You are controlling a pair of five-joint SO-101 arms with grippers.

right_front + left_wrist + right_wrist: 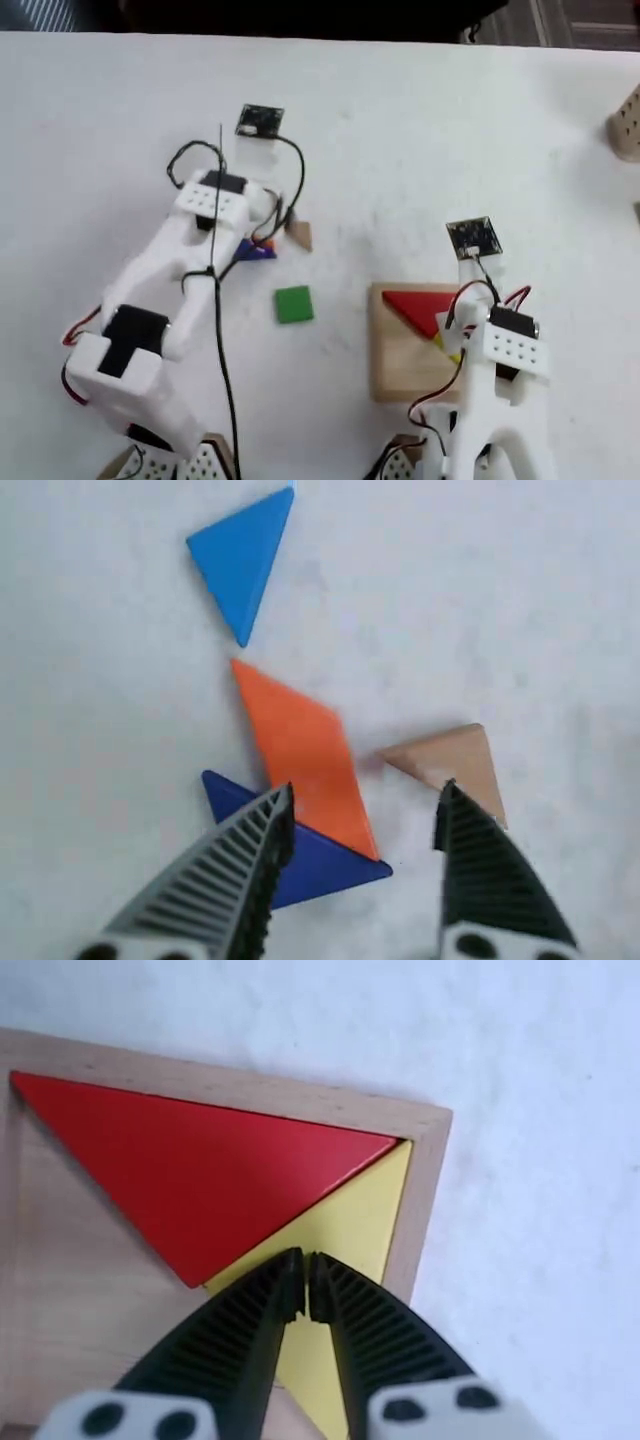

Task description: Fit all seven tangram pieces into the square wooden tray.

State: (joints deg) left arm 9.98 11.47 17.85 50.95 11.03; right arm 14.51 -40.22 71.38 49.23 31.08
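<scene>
- The left tool (pixel 366 788) hangs wide open over the white tabletop (pixel 400 130), gripping nothing. Its jaws straddle one end of the orange parallelogram (pixel 300 750).
- That parallelogram touches the dark blue triangle (pixel 320 865). The tan triangle (pixel 455 760) sits just beside them, and the light blue triangle (pixel 245 555) lies near the parallelogram's other end.
- The green square (pixel 294 304) lies alone between the arms.
- The right tool (pixel 305 1260) is closed and empty over the wooden tray (pixel 425 1190).
- In the tray, the red triangle (pixel 200 1170) and yellow triangle (pixel 350 1220) lie edge to edge.
</scene>
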